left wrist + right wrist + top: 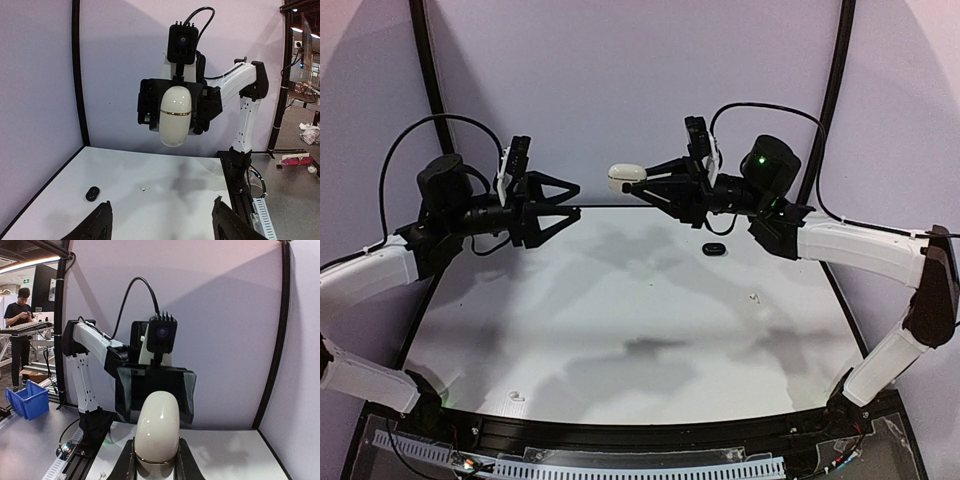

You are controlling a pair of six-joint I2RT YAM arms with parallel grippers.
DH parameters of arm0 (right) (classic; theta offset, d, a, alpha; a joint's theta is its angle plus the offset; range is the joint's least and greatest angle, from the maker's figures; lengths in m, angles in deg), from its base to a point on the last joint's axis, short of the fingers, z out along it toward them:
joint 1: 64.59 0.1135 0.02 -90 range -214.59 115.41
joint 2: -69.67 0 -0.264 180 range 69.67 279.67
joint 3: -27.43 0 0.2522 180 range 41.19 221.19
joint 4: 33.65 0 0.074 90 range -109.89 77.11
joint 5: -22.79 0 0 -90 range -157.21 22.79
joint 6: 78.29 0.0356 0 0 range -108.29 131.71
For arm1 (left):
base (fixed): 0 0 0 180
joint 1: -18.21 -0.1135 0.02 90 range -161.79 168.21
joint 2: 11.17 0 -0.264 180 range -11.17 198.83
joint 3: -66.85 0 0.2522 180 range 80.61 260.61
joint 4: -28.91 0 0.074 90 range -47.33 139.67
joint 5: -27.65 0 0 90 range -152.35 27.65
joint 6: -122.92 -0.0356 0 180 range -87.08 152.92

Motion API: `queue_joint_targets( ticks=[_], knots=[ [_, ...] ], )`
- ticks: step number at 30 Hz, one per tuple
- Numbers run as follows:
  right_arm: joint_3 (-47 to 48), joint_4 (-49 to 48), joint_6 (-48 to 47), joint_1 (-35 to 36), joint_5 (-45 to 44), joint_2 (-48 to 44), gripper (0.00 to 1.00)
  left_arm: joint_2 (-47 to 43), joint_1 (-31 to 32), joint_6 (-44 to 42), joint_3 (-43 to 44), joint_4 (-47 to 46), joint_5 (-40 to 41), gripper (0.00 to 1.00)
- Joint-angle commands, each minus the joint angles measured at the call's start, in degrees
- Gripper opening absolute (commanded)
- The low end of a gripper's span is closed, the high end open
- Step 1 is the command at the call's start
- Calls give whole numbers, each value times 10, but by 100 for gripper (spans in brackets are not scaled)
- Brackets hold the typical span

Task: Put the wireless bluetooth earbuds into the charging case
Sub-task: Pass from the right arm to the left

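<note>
No legible text or labels.

Left tool raised, spread wide, right tool raised, clamped tight

A robotics lab: blue parts bin, man at a workbench.

Pale lilac wall panels enclose a glossy white tabletop, with black upright posts at the corners. Beyond them, a bright ceiling strip light glows above a blue plastic bin on a grey surface, near a standing person in black.
</note>
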Motion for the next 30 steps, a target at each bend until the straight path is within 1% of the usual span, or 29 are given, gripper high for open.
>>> queue_joint_targets(
  ticks=[1,3,5,6,8,10,16,18,19,25,28,30],
  knots=[
    [6,-102,23,20,4,19,0,17,20,52,19,-65,-15,66],
    [19,-93,23,22,7,25,0,24,29,63,22,-76,-21,62],
    [26,-84,21,22,8,28,0,23,35,61,17,-77,-16,60],
    [28,-80,21,24,10,29,0,22,39,58,15,-77,-6,57],
    [35,-70,20,26,10,34,0,24,43,51,22,-75,7,48],
    [41,-64,18,27,9,39,0,31,49,42,36,-67,7,45],
    [61,-43,8,29,16,55,0,38,57,3,50,-30,7,44],
    [63,-43,7,30,18,56,0,44,59,4,57,-27,13,40],
    [64,-42,7,30,19,57,0,47,59,4,61,-26,15,37],
    [71,-10,-11,31,16,59,0,49,59,1,64,-36,23,30],
    [70,-5,-13,31,11,58,0,47,59,-1,63,-37,25,23],
    [71,-5,-12,31,10,60,0,46,59,-7,61,-39,23,22]
  ],
)
